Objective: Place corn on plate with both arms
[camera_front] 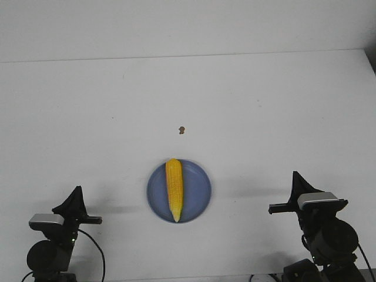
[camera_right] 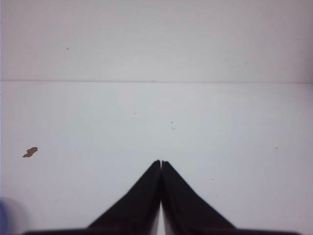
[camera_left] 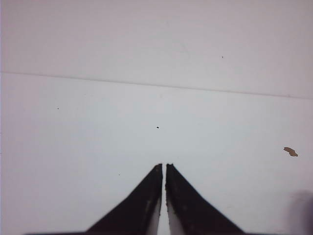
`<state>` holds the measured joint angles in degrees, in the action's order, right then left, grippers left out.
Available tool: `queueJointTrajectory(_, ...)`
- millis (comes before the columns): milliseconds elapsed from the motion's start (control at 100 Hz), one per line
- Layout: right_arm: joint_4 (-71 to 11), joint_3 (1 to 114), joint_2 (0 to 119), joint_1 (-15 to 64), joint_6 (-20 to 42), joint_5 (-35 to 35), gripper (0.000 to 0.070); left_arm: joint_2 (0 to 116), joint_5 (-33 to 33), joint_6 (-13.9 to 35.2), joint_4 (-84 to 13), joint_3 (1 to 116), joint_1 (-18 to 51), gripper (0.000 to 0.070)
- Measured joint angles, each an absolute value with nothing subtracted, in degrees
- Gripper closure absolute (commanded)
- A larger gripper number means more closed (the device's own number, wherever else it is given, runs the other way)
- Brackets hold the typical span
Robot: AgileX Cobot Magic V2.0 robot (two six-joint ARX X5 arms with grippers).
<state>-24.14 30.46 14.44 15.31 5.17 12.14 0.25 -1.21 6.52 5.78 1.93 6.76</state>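
The yellow corn cob [camera_front: 174, 189] lies on the periwinkle-blue plate [camera_front: 198, 191] near the table's front middle, its narrow tip toward the front. My left gripper [camera_front: 77, 190] is shut and empty, to the left of the plate and apart from it; in the left wrist view [camera_left: 164, 166] its tips point over bare white table. My right gripper [camera_front: 295, 174] is shut and empty, to the right of the plate; it also shows in the right wrist view [camera_right: 161, 162]. A blurred blue edge of the plate [camera_right: 3, 215] shows there.
A tiny brown speck [camera_front: 182, 130] lies on the white table behind the plate; it also shows in the left wrist view [camera_left: 290, 152] and the right wrist view [camera_right: 30, 152]. The table's far edge meets a white wall [camera_front: 188, 26].
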Motion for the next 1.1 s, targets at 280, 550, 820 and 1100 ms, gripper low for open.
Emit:
queueJointTrajectory(280, -24.1, 30.5, 14.4, 15.3, 5.2, 12.1, 0.0700, 0.3, -1.2, 6.5, 5.8, 1.9, 6.8, 0.0688)
queueJointTrajectory(550, -24.2, 30.5, 14.4, 15.3, 5.2, 12.1, 0.0700, 0.3, -1.2, 6.5, 5.8, 1.9, 6.8, 0.0688)
queueJointTrajectory(820, -19.8, 29.0, 13.1, 13.2, 1.8, 11.0, 0.0700, 0.3, -1.2, 6.5, 5.8, 1.9, 6.8, 0.0688)
queueJointTrajectory(1100, -5.5, 16.4, 5.2, 7.7, -0.8, 5.1, 0.0700, 0.3, -1.2, 6.5, 5.8, 1.9, 6.8, 0.0688)
